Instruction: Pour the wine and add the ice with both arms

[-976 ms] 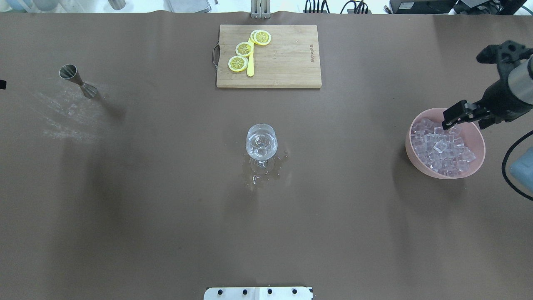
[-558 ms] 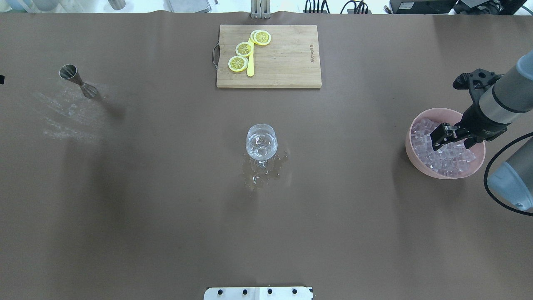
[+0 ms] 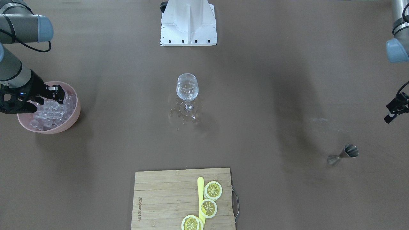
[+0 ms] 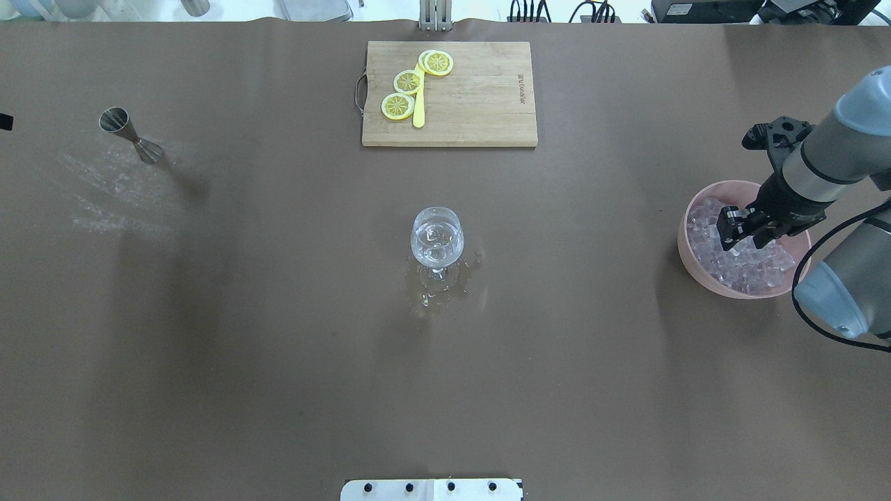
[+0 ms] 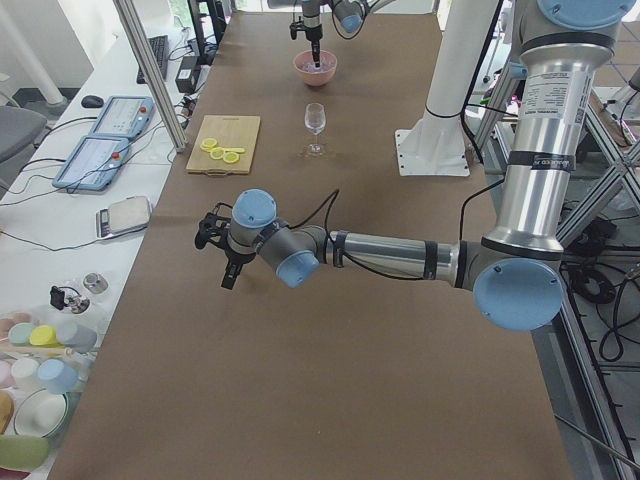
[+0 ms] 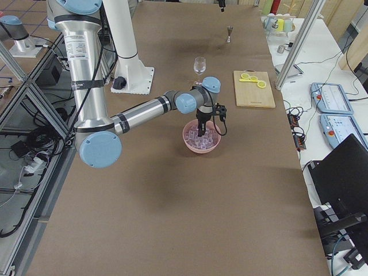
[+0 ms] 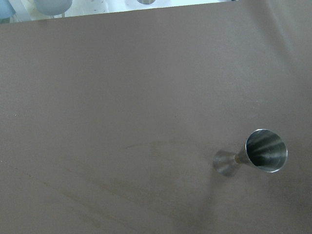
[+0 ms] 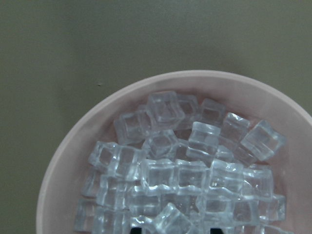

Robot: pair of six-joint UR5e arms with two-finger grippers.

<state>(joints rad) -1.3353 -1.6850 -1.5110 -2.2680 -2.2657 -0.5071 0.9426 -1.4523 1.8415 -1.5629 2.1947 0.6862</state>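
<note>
The ice (image 4: 704, 235) fills a pink bowl (image 4: 688, 261) at the table's right end. My right gripper (image 4: 742, 232) is open and reaches down into the bowl, its fingers among the cubes. The right wrist view shows the ice (image 8: 165, 170) close up inside the bowl's rim (image 8: 63, 161). The wine glass (image 4: 436, 238) stands upright at mid-table with clear wine in its bowl and spilt drops round its foot. My left gripper (image 3: 394, 111) hangs over the table's left end, away from everything. I cannot tell if it is open or shut.
A steel jigger (image 4: 129, 135) stands at the far left on a wet patch; it also shows in the left wrist view (image 7: 257, 155). A wooden cutting board (image 4: 480, 97) with lemon slices (image 4: 408, 82) and a yellow knife lies at the far middle.
My right arm has swung in from the bowl's far right rim. Its gripper has moved left and down into the ice. The glass, jigger and left arm have stayed put.
</note>
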